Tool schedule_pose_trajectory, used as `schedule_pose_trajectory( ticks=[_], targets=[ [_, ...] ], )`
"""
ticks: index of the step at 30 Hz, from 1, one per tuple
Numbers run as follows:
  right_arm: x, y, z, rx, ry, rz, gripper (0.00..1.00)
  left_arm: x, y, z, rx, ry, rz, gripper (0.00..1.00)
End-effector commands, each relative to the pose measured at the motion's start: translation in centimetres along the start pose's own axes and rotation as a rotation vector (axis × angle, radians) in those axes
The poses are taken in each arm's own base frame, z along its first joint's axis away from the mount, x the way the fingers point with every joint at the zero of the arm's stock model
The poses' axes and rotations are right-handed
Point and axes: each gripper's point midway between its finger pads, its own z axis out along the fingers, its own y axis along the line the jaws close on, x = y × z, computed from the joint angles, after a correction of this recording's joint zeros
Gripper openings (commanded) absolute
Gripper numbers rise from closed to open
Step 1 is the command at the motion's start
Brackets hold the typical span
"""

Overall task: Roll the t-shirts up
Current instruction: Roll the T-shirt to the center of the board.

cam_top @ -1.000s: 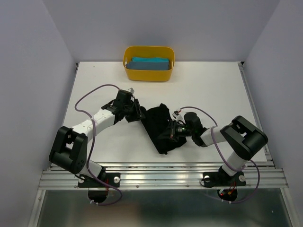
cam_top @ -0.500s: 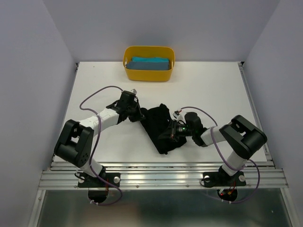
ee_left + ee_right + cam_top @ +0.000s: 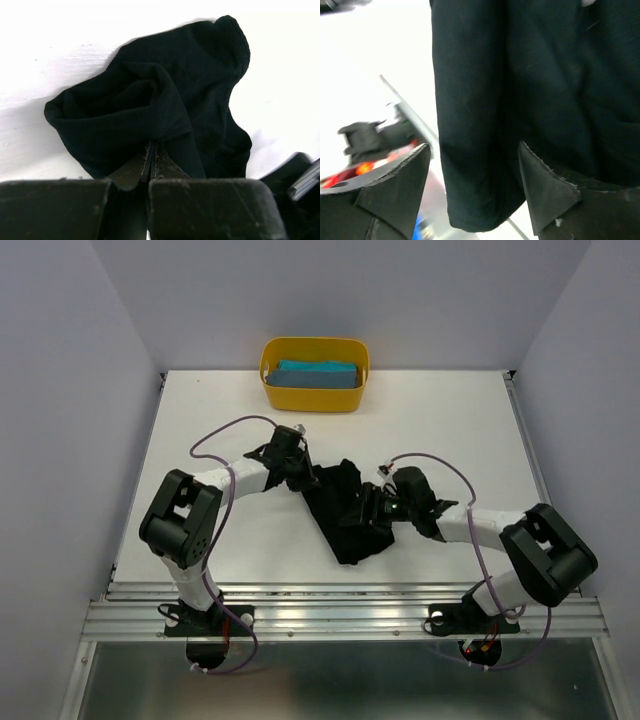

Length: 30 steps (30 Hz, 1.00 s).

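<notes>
A crumpled black t-shirt (image 3: 345, 512) lies mid-table between my two arms. My left gripper (image 3: 301, 478) is at its upper left edge. In the left wrist view that gripper (image 3: 151, 149) is shut, with a fold of the black t-shirt (image 3: 150, 100) pinched at its tips. My right gripper (image 3: 371, 508) sits over the shirt's right side. In the right wrist view it (image 3: 474, 150) stands open, with the black t-shirt (image 3: 520, 75) hanging loose between and beyond its fingers (image 3: 542, 182). A folded teal-blue t-shirt (image 3: 317, 373) rests in the tub at the back.
The yellow plastic tub (image 3: 313, 401) stands at the table's far edge, centre. A metal rail (image 3: 340, 606) runs along the near edge by both arm bases. Walls close in the left, right and back sides.
The right gripper has opened and let go of the black cloth, its arm stretching out to the right. The left gripper has moved right onto the shirt's edge and shut there.
</notes>
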Motion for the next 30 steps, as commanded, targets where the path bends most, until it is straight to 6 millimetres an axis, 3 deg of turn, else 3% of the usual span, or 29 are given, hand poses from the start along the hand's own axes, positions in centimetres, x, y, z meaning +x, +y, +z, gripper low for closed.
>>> schedule_pose_trajectory(
  ticks=[1, 3, 4, 7, 11, 12, 14, 18, 21, 25, 28, 30],
  targets=[
    [-2.4, -1.9, -2.5, 0.250, -0.086, -0.166, 0.77, -0.8, -1.3, 0.4, 0.025, -0.014, 0.042, 0.06],
    [-3.0, -2.9, -4.0, 0.354, -0.119, -0.190, 0.77, -0.7, -1.5, 0.6, 0.027, -0.010, 0.047, 0.06],
    [-3.9, -1.1, -4.8, 0.339, -0.163, -0.227, 0.77, -0.6, -1.4, 0.8, 0.026, -0.006, 0.047, 0.06],
    [-4.2, -0.1, -6.2, 0.414, -0.200, -0.290, 0.70, -0.4, -1.8, 1.2, 0.028, 0.004, 0.054, 0.06],
    [-3.5, 2.8, -6.2, 0.454, -0.218, -0.396, 0.36, -0.2, -2.0, 1.7, 0.022, 0.012, 0.062, 0.08],
    [-2.7, 3.9, -5.4, 0.440, -0.197, -0.433, 0.21, -0.1, -2.3, 1.7, 0.023, 0.012, 0.066, 0.08],
    [-1.8, 4.5, -4.1, 0.416, -0.162, -0.455, 0.13, -0.2, -2.3, 1.7, 0.019, 0.009, 0.068, 0.09],
    [-0.1, 2.4, -1.7, 0.422, -0.090, -0.427, 0.03, -0.5, -2.6, 1.2, 0.009, 0.003, 0.073, 0.10],
    [1.3, -2.6, -1.1, 0.549, -0.041, -0.387, 0.01, -1.2, -3.2, 0.4, 0.004, -0.017, 0.089, 0.14],
    [2.2, -6.5, -1.5, 0.673, -0.026, -0.353, 0.01, -3.0, -4.3, -1.7, -0.005, -0.075, 0.115, 0.22],
    [2.2, -7.0, -1.7, 0.684, -0.040, -0.346, 0.01, -4.3, -5.2, -4.1, -0.008, -0.127, 0.129, 0.35],
    [2.0, -6.8, -1.8, 0.682, -0.052, -0.349, 0.01, -4.6, -4.8, -5.1, -0.036, -0.156, 0.122, 0.43]
  ],
)
